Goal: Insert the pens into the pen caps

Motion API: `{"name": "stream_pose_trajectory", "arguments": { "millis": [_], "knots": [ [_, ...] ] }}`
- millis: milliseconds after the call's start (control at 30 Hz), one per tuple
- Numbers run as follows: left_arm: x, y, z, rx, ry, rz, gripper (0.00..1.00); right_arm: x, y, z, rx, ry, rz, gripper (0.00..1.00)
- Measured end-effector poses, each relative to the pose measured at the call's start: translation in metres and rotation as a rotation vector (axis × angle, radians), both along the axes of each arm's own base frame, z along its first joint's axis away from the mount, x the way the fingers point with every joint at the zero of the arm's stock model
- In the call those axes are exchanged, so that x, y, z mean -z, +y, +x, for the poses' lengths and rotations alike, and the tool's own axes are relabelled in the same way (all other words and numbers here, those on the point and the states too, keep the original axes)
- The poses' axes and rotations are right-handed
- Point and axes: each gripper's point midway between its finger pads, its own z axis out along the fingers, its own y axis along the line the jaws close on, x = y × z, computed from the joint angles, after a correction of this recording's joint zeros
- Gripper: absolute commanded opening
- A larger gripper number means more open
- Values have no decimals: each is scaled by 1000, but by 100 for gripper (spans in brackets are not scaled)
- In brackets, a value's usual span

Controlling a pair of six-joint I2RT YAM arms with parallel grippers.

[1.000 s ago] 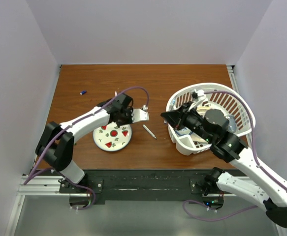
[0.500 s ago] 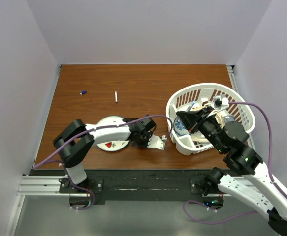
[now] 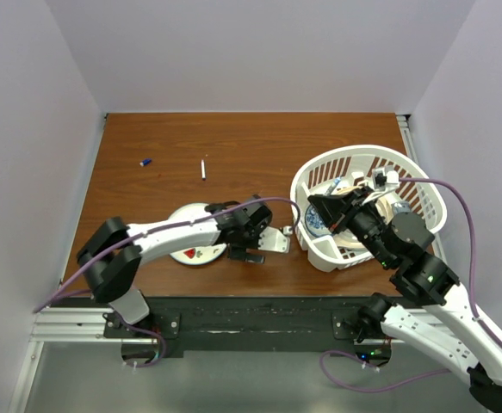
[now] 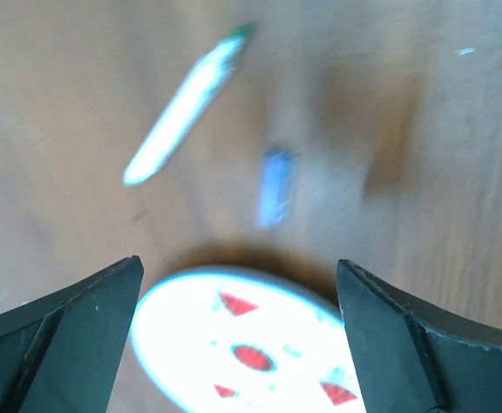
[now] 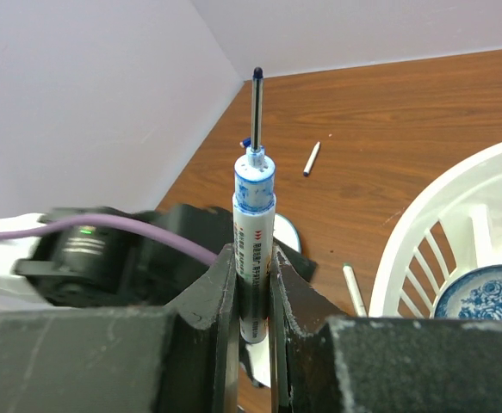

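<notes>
My right gripper [image 5: 252, 254] is shut on a white-barrelled pen [image 5: 254, 249], which stands upright with its blue-stained tip bare; in the top view this gripper [image 3: 316, 205] hovers at the basket's left rim. A second white pen [image 3: 203, 169] lies on the table toward the back, also seen in the right wrist view [image 5: 312, 158] [image 4: 186, 107]. Another white pen [image 5: 352, 288] lies beside the basket. A blue pen cap [image 3: 145, 161] [image 4: 275, 188] rests far left. My left gripper [image 3: 272, 243] [image 4: 238, 265] is open and empty, low beside the plate.
The white plate with red marks [image 3: 190, 254] [image 4: 233, 344] sits under my left arm. A white slatted basket [image 3: 423, 185] [image 5: 423, 232] at the right holds a blue patterned bowl [image 5: 483, 297] and other items. Walls close the table on three sides.
My left gripper has opened, and its arm, which swung from behind the plate to its front right, has edged back. My right arm drew back over the basket with its pen, then held still.
</notes>
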Motion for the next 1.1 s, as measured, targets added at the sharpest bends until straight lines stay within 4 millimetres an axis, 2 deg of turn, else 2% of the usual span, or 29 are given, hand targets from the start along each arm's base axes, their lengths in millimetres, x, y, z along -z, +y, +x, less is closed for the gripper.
{"name": "stream_pose_trajectory", "arguments": {
  "millis": [200, 333, 400, 467, 533, 700, 800, 900, 967, 1000, 1100],
  "knots": [
    [-86, 17, 22, -185, -224, -145, 100, 6, 3, 3, 0, 17, -14, 0],
    [-165, 33, 63, -530, -478, -295, 100, 7, 3, 3, 0, 21, -16, 0],
    [-195, 35, 79, -676, -538, -405, 100, 7, 4, 4, -1, 25, -15, 0],
    [-207, 33, 87, -761, -533, -496, 100, 10, 6, 5, -2, 33, -19, 0],
    [-208, 25, 92, -820, -494, -568, 100, 13, 8, 7, -5, 42, -26, 0],
    [-174, -6, 93, -927, -333, -650, 100, 14, 8, 8, -3, 46, -30, 0],
    [-166, -10, 89, -1053, -259, -719, 100, 12, 7, 6, -1, 40, -24, 0],
    [-182, -10, 86, -1160, -200, -844, 100, 9, 5, 5, 0, 33, -18, 0],
    [-205, -7, 83, -1217, -120, -990, 84, 7, 4, 4, 1, 26, -11, 0],
    [-219, -2, 83, -1256, -81, -1081, 81, 6, 3, 3, 2, 24, -9, 0],
    [-247, 31, 82, -1450, 17, -1341, 86, 5, 2, 2, 4, 20, -5, 0]
  ]
}}
